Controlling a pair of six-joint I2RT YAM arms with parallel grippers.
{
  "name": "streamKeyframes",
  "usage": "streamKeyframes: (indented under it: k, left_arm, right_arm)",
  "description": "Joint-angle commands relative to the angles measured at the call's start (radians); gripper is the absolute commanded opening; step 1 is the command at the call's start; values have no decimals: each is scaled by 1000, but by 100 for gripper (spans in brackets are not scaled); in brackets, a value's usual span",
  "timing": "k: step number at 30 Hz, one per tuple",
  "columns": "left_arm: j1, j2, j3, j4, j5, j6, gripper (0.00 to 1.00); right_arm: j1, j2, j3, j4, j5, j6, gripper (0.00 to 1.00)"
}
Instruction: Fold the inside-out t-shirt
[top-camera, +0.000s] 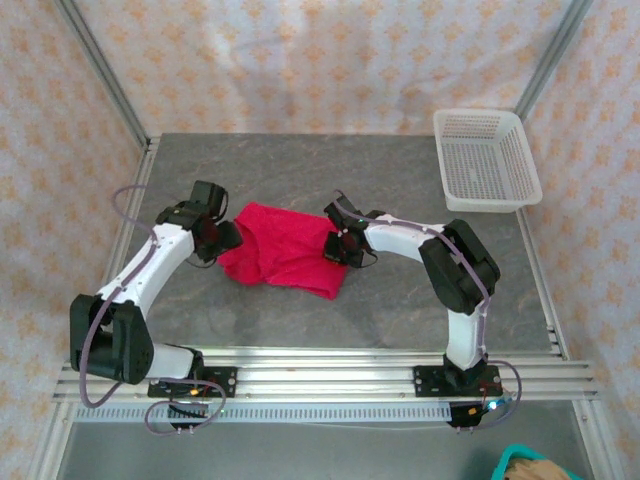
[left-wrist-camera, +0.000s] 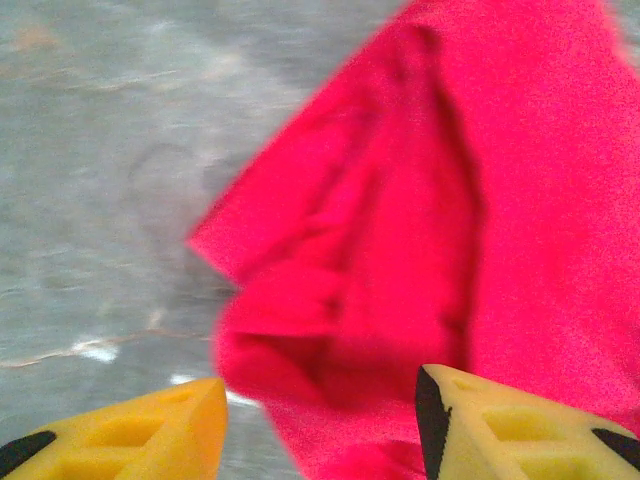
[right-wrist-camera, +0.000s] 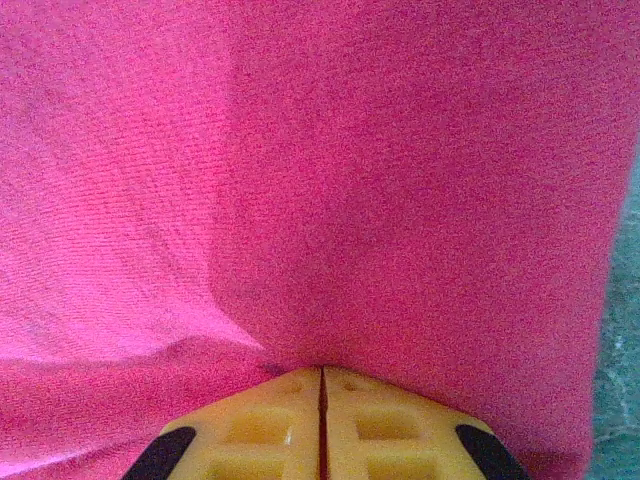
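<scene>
**gripfan:** What are we counting here?

**yam_owner:** One inside-out t-shirt (top-camera: 285, 255), one white mesh basket (top-camera: 487, 160), two arms. The tee is lying crumpled a bit toward 9 o'clock of the table's middle. The basket is sitting way off at 2 o'clock.

**gripfan:** Grippers?

**yam_owner:** The left gripper (top-camera: 225, 238) is hanging at the shirt's 9 o'clock edge, its yellow fingers (left-wrist-camera: 150, 430) standing apart over the hem. The right gripper (top-camera: 338, 245) is sitting at the 3 o'clock edge, tips pressed together and pinching a fold of fabric.

**gripfan:** And the room?

**yam_owner:** A grey marbled table (top-camera: 400, 290) is carrying it all, aluminium rails (top-camera: 330, 370) are running along 6 o'clock, and pale flowery curtains (top-camera: 300, 60) are hanging around it.
</scene>
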Motion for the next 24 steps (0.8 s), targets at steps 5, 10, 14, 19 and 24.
streamKeyframes:
  k: [5,10,14,19,24]
  left_arm:
    - [-73,148,51,23,60,27,43]
    - [-73,203,38,24,42,46,42]
    - [-70,235,-6,85,101,28,23]
    - [15,245,-15,65,99,45,0]
    - [147,202,1,5,66,61,0]
  right_arm:
    - [4,20,9,-91,38,-16,11]
    - [4,25,13,-91,38,-18,11]
    - [1,34,13,-83,28,-12,11]
    - [-8,13,-7,-98,59,-12,11]
    - [-18,-48,-71,-111,98,-15,11]
